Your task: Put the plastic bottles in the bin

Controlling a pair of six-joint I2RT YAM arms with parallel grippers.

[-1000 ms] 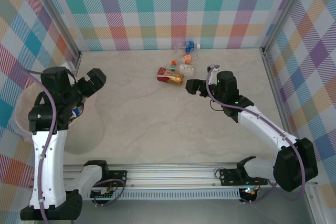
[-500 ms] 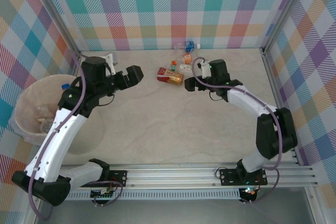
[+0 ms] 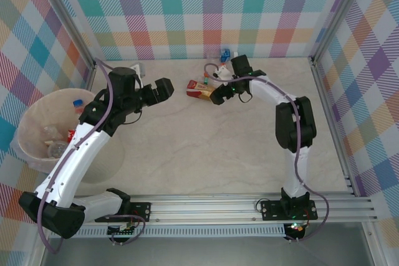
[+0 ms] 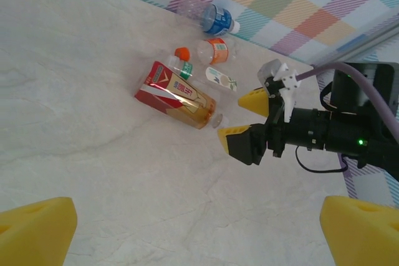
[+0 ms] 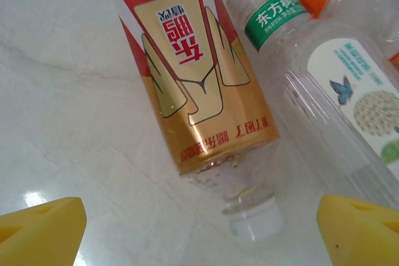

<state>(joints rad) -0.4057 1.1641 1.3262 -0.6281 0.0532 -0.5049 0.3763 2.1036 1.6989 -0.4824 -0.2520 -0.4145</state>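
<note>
The plastic bottles lie in a cluster near the back wall: a red-and-gold labelled bottle (image 3: 199,90) (image 4: 177,95) (image 5: 193,73) with a white cap (image 5: 255,221), a green-and-white-label one (image 4: 221,79) (image 5: 355,98), an orange-label one (image 4: 215,50) and a blue-label one (image 3: 225,54) (image 4: 215,20). My right gripper (image 3: 218,94) (image 4: 244,121) (image 5: 199,235) is open, its pads either side of the red-and-gold bottle's cap end without touching it. My left gripper (image 3: 163,88) (image 4: 199,235) hangs open and empty over bare table, left of the cluster. The bin (image 3: 25,123) stands far left with a few bottles inside.
Checked walls close in the back and both sides. A metal rail (image 3: 206,207) runs along the near edge. The right arm (image 3: 290,123) stretches from the rail toward the back.
The right gripper has reached back and left to the red-and-gold bottle's cap end. The left arm has swung from over the bin toward the table's middle.
</note>
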